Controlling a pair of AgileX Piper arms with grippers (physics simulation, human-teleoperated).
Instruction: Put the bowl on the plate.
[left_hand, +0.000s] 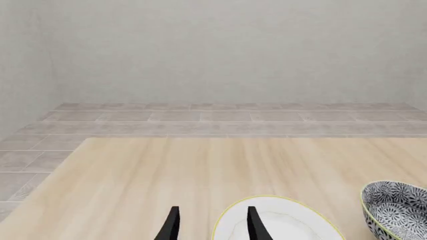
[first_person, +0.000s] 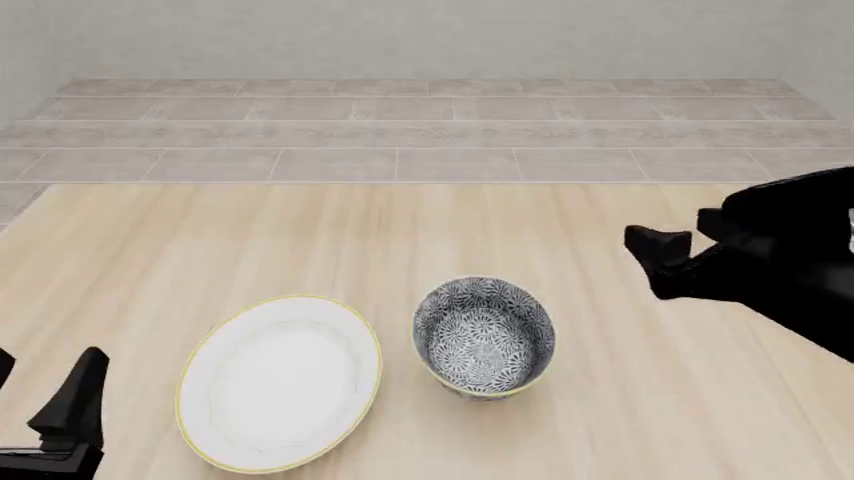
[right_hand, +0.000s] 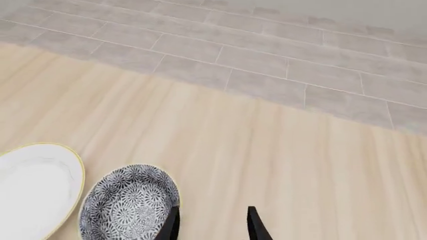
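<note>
The bowl (first_person: 483, 335), deep with a dark-grey and white floral pattern, stands upright on the table just right of the plate (first_person: 280, 380), a wide white dish with a thin yellow rim. They sit close together, apart by a narrow gap. My left gripper (first_person: 40, 388) is open, low at the near left, left of the plate. My right gripper (first_person: 651, 258) is open, raised, right of and beyond the bowl. The left wrist view shows its open gripper (left_hand: 213, 225), the plate (left_hand: 293, 222) and the bowl (left_hand: 395, 210). The right wrist view shows its open gripper (right_hand: 211, 225), the bowl (right_hand: 128, 207) and the plate (right_hand: 33, 185).
The light wooden table (first_person: 400, 230) ends at a far edge, with a grey tiled floor (first_person: 427, 130) and a pale wall behind it. The table's left edge shows in the left wrist view, where the tiled floor (left_hand: 27, 165) lies beside it.
</note>
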